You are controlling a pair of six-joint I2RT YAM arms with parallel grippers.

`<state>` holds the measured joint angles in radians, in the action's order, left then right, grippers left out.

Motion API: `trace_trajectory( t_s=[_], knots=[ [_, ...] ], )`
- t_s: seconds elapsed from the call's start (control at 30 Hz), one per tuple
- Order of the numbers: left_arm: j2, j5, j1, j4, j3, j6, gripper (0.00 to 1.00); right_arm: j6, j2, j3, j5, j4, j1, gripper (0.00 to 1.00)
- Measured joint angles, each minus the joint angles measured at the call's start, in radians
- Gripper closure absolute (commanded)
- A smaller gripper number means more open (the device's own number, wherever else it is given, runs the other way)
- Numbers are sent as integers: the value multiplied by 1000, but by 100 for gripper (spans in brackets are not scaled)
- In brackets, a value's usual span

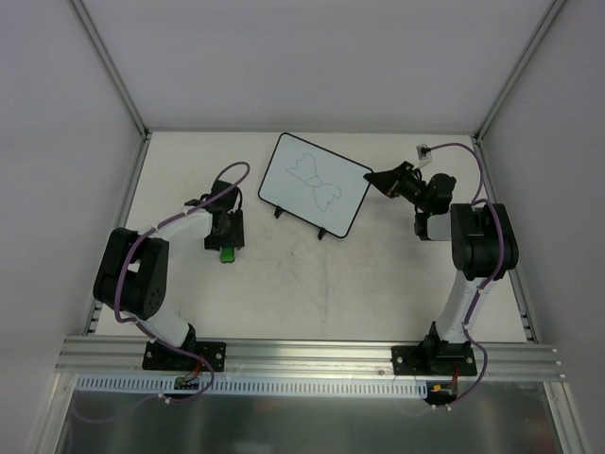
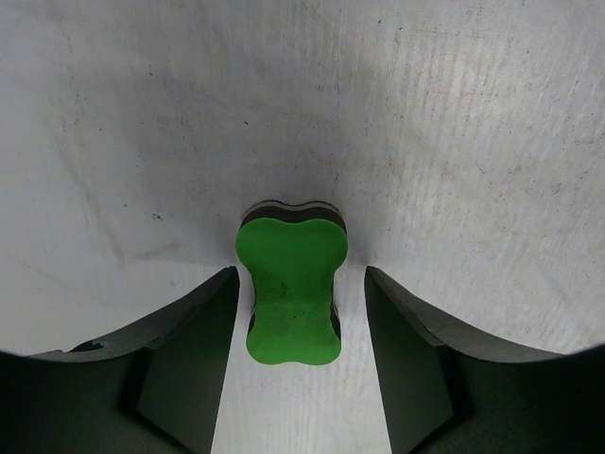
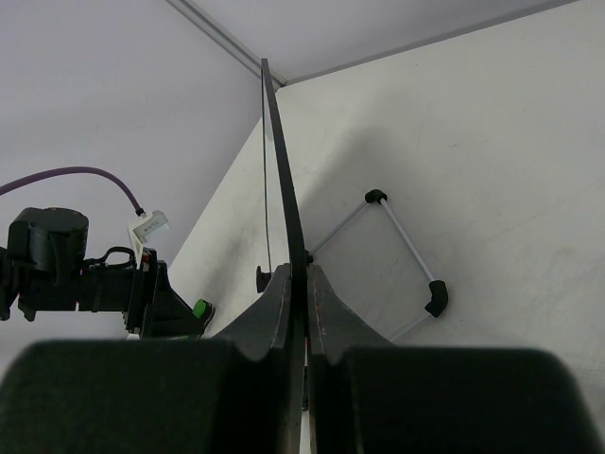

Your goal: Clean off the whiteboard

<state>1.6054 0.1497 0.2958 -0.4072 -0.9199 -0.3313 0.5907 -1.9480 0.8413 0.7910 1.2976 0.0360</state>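
Observation:
The whiteboard [image 1: 314, 184] stands tilted at the back middle of the table, with a thin dark scribble on its face. My right gripper [image 1: 383, 180] is shut on the board's right edge. In the right wrist view the board [image 3: 279, 142] shows edge-on, pinched between the jaws of that gripper [image 3: 307, 270]. A green bone-shaped eraser [image 2: 291, 284] lies flat on the table. It sits between the fingers of my left gripper [image 2: 301, 271], which is open, with a gap on each side of the eraser. From above, that gripper [image 1: 227, 248] points down at the eraser [image 1: 227, 253].
The board's wire stand with black feet [image 3: 406, 246] rests on the table behind it. Grey enclosure walls and metal rails [image 1: 142, 189] border the table. The tabletop [image 1: 312, 284] is scuffed white.

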Motion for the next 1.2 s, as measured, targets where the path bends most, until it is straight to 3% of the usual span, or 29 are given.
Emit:
trace_trajectory(
  t_s=[0.2,0.23,0.3,0.33,0.37,0.87,1.2],
  knots=[
    [0,-2,0,1,1,13,56,0,0,0,0,0,-1,100],
    [2,-3,0,1,1,16,71,0,0,0,1,0,-1,100],
    [10,-9,0,4,0,24,85,0,0,0,2,0,-1,100],
    [11,-11,0,3,-3,29,97,0,0,0,2,0,-1,100],
    [11,-11,0,3,-3,30,100,0,0,0,2,0,-2,100],
    [-54,-41,20,1,-12,36,100,0,0,0,3,0,-3,100],
    [-76,-86,52,3,-155,55,100,0,0,0,5,0,-3,100]
  ],
)
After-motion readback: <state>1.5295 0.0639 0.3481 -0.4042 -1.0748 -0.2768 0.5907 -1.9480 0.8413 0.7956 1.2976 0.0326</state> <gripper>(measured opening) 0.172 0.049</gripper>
